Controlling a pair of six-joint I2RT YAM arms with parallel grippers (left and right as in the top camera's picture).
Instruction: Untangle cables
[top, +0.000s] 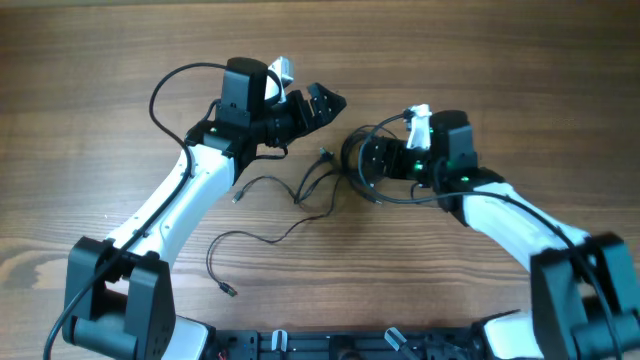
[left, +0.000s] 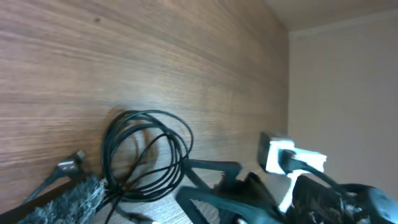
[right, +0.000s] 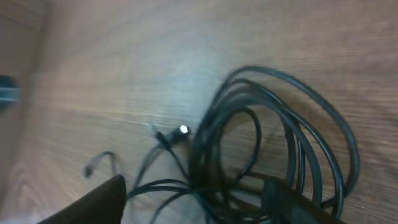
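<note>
ok, your left gripper (top: 328, 101) hangs over the table (top: 520, 70) near the coil, fingers spread open; your right gripper (top: 363, 160) sits at the coiled end of the cables (top: 350, 152), fingers apart with strands running between them; loose strands trail left from the coil, their small plug ends lying separate on the wood

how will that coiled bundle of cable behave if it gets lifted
Probably floppy: the coiled bundle is thin cord in loose, uneven loops, so it should sag and spread. Likely light, given how thin it is. The loose strands beside it on the table may drag along.
</note>
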